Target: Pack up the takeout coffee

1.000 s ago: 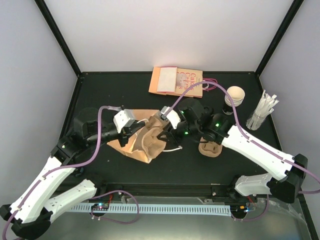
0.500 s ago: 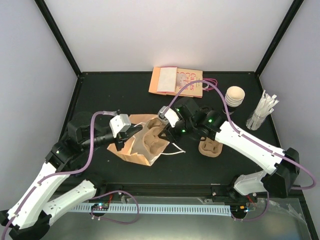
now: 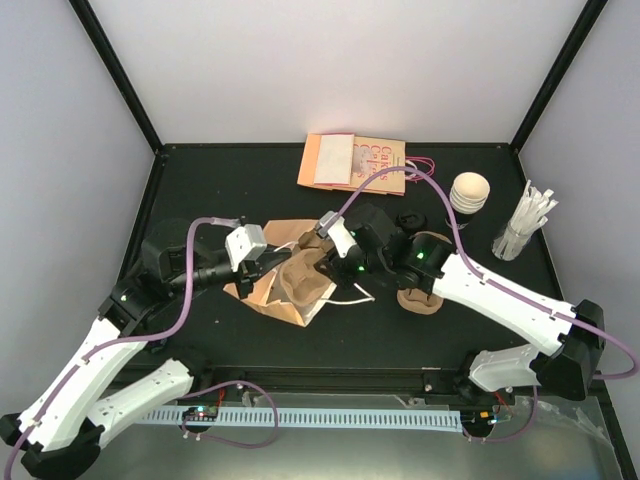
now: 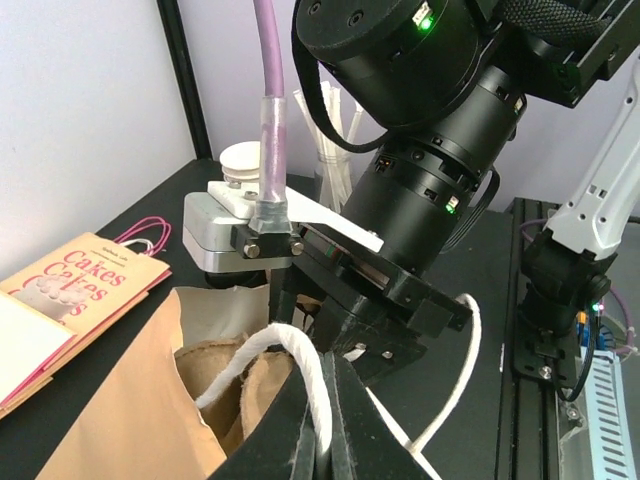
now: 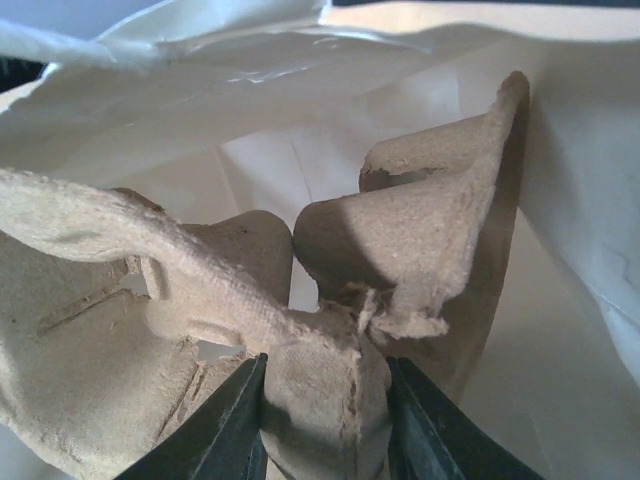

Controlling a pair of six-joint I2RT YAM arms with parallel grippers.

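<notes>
Right tool grips pulp carrier inside bag.

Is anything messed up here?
Yes. The carrier, pinched by the right gripper inside the bag, looks bent with a ragged edge. The bag lies crumpled on its side.

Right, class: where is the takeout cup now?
In the top view the takeout cup sits at the back right, between the cakes bag and the straws.

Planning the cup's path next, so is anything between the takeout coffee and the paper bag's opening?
Yes. The right arm lies between the cup and the bag, and the pulp carrier held by the right gripper occupies the bag mouth.
</notes>
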